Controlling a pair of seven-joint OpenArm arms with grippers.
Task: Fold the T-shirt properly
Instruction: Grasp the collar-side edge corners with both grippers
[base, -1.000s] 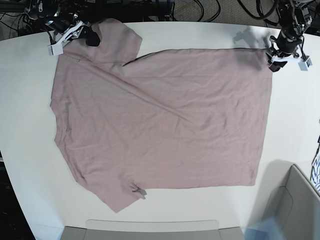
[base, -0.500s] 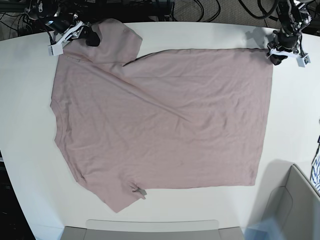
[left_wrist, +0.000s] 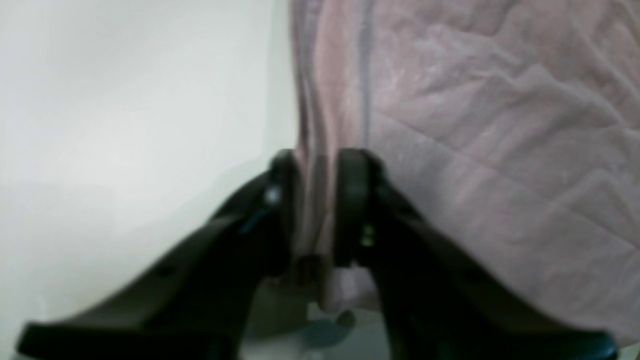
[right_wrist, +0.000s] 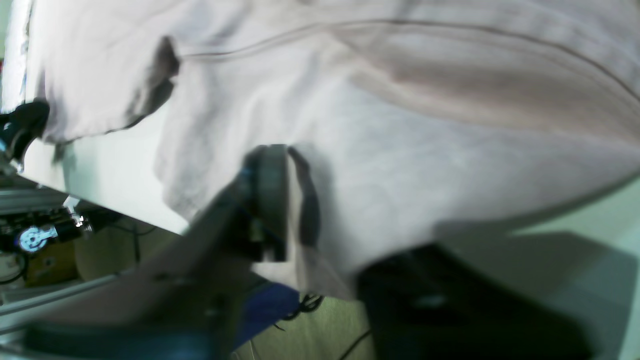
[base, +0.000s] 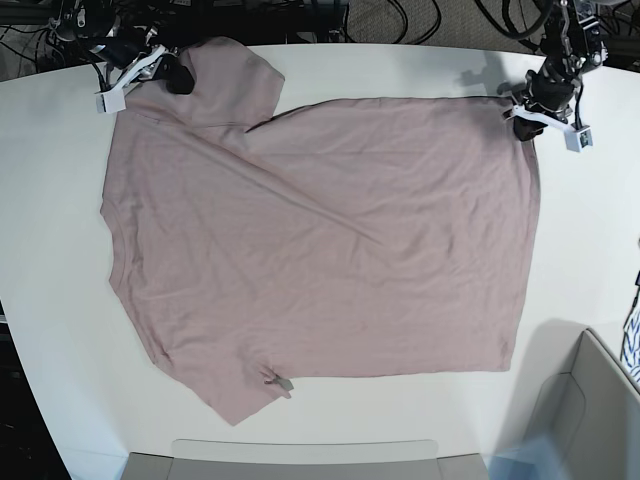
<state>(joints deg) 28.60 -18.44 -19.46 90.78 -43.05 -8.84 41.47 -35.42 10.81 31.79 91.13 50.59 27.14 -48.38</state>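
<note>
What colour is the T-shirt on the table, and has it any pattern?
The T-shirt is plain dusty pink, no pattern; the base view shows it best.

Left gripper (left_wrist: 318, 210): now pinching T-shirt (base: 320, 250) corner; right gripper (right_wrist: 287, 200): now closing on sleeve edge.

**Free room around the spread shirt**

The T-shirt (base: 320, 250) covers most of the middle of the white table (base: 50, 230), so a gripper passing low there meets cloth everywhere. Bare table stays free on the base view's left side, along the far edge between the two arms, and in a strip along the near edge. On the right, a grey bin (base: 590, 410) stands at the near corner and blocks that way. The left gripper (base: 530, 122) sits at the shirt's far right corner, the right gripper (base: 165, 70) at the far left sleeve; both corners are occupied. Cables (base: 400, 20) lie behind the table.
</note>
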